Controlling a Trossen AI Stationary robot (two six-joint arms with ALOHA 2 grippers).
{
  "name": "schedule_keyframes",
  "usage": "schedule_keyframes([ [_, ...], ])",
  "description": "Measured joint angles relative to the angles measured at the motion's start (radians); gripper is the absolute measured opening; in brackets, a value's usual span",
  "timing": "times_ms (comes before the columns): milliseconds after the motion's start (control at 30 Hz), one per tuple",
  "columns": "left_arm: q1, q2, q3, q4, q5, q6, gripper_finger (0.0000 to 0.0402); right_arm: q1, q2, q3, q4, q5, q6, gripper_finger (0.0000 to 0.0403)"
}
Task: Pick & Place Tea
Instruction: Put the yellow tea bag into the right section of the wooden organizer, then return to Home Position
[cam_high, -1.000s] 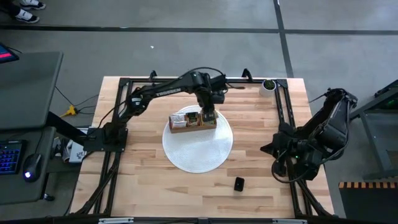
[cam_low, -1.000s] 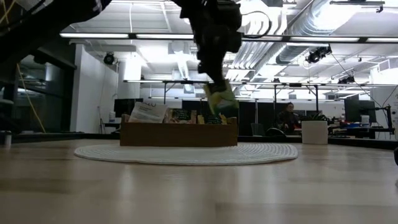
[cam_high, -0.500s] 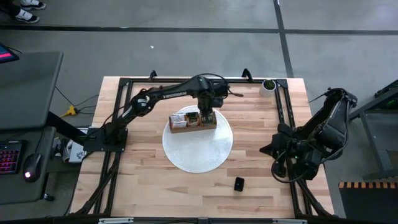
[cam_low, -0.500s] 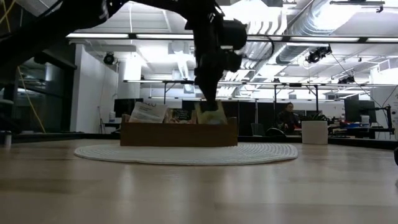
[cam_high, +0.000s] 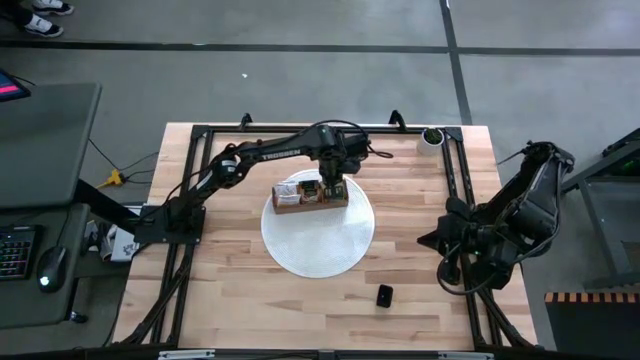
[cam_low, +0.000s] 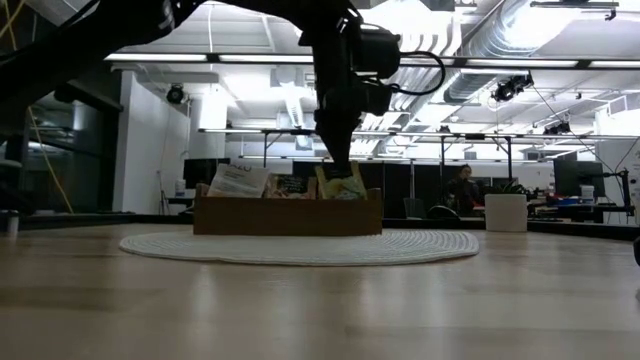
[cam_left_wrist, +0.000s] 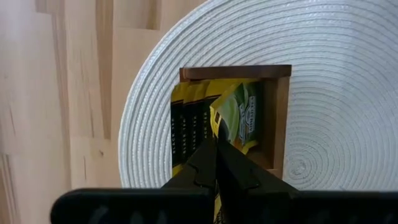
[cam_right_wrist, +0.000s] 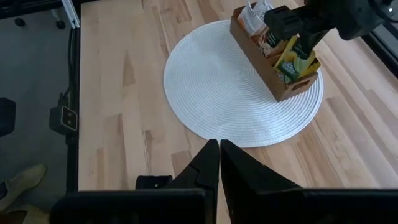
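Green tea packet (cam_left_wrist: 239, 118) pinched between left jaws.

Left tool (cam_high: 333, 186) blocking the box's (cam_high: 290, 209) end compartment, apparently already packet-crowded (cam_left_wrist: 186, 124).

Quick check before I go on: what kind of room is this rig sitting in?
Probably an open lab or workshop. The low view shows exposed ceiling ducts, rows of strip lights and workbenches behind the wooden table; a person sits far back. A keyboard and mouse lie on a desk beside the rig.
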Motion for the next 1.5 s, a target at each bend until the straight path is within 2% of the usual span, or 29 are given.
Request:
schedule_keyframes([
  [600,-0.002,0.016,0.000,-0.007,0.075,0.016,0.0000,0.000,0.000,0.001,0.000,0.008,-0.002,0.0012],
  [967,-0.002,0.015,0.000,0.039,0.046,0.001,0.0004,0.000,0.000,0.001,0.001,0.008,0.000,0.0012],
  [1100,-0.002,0.015,0.000,0.036,0.048,0.002,0.0035,0.000,0.000,0.001,0.001,0.007,0.000,0.0012],
  [1333,-0.007,0.014,0.000,0.050,0.020,0.004,0.0140,0.000,0.000,0.001,0.002,-0.007,0.001,0.0012],
  [1500,-0.006,-0.001,0.034,0.028,-0.070,0.011,0.0182,0.000,0.000,0.001,0.008,-0.006,-0.001,0.0012],
])
